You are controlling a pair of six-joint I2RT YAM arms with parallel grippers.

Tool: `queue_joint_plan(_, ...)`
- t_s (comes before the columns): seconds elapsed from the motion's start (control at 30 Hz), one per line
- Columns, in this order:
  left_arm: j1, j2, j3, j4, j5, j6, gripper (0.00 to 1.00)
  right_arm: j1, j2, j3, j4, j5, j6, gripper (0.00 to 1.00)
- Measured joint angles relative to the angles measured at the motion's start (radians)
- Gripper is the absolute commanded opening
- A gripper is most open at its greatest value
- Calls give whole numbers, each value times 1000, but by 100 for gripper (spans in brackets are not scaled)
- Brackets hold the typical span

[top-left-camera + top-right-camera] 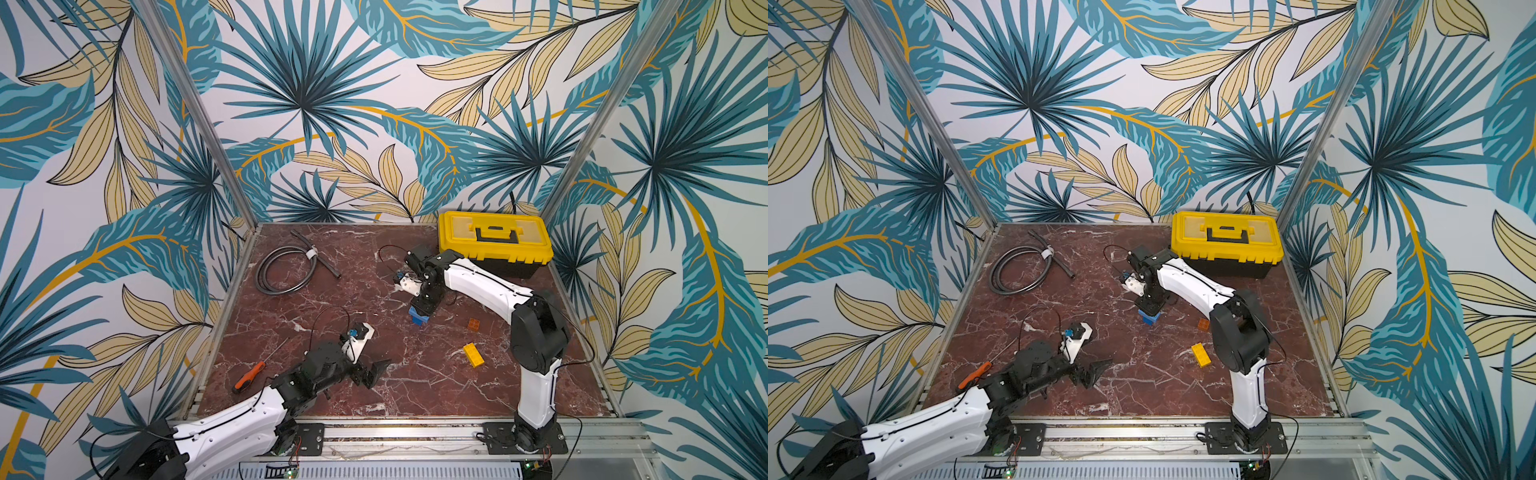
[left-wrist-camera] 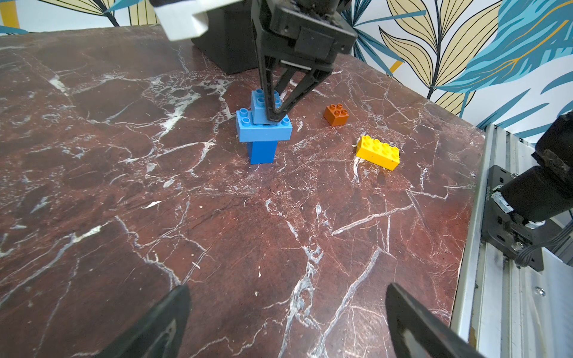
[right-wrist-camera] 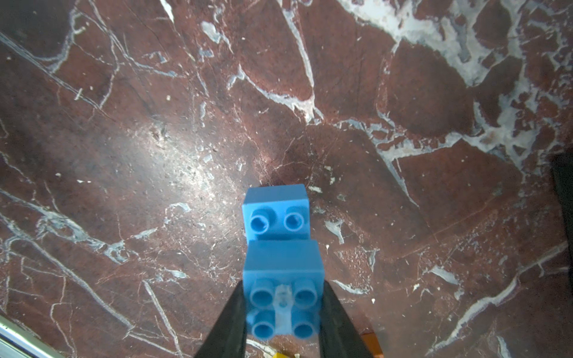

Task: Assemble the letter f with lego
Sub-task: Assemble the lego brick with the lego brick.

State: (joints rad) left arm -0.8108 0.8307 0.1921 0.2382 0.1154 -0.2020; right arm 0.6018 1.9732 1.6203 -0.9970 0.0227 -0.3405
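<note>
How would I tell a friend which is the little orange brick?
Start at the big yellow toolbox in the far corner of the marble table and come toward the front edge. The orange brick lies alone there, just before the yellow brick: it is square with four studs, the yellow one long.

Blue stack (image 1: 419, 318): three bricks, upright on surface (image 2: 217, 232). Bottom square brick (image 2: 262, 152): darker blue, stands on surface. Long blue brick (image 2: 263, 131): lies crosswise on it, both ends overhang, end studs bare. Top square brick (image 2: 260, 105): studs up, over long brick's middle, clamped between right pincer (image 2: 275, 117) fingers; whether fully pressed down unclear. Orange brick (image 2: 336, 115): small, square, studs up, loose near stack. Yellow brick (image 2: 377, 152): long, flat, studs up, nearer front edge, apart from orange brick.
</note>
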Motion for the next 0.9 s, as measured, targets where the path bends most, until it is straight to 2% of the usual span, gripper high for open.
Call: queue_joint_plan(0.9, 0, 0, 0, 0, 1, 0, 99, 3, 34, 40, -40, 6, 60, 24)
